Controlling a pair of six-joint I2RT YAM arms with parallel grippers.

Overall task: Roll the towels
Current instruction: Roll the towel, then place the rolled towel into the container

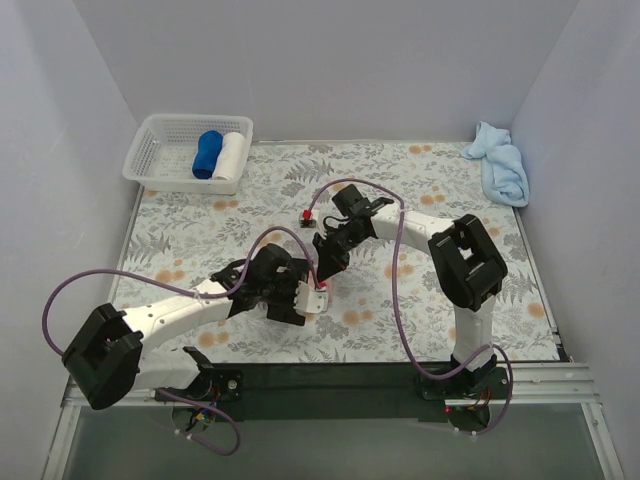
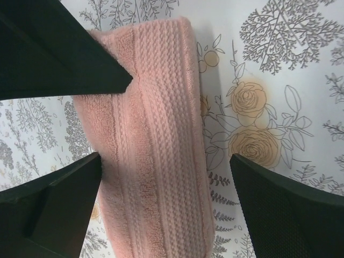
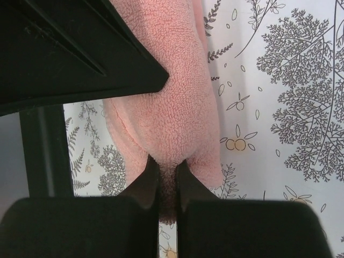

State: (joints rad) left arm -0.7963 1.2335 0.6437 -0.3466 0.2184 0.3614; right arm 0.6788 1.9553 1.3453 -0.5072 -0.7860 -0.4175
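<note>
The salmon-pink towel (image 2: 145, 107) lay as a long, thick bundle on the floral tablecloth (image 2: 269, 80) at mid-table. The right gripper (image 3: 166, 172) was pinched shut on one end of it, and the left gripper (image 1: 308, 297) hung wide open astride it, gripping nothing. To roll it tightly, the left jaws likely needed to close squarely across the bundle before the right released; the light-blue towel (image 1: 500, 165) sat crumpled in the far right corner.

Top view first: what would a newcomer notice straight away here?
Mid-table lies a pink towel, bundled long; the right claw is pinched shut on its end, and the left claw stands wide open above it. At the far left corner a basket holds a dark blue roll and a white roll; a light blue towel lies crumpled at the far right corner.
</note>
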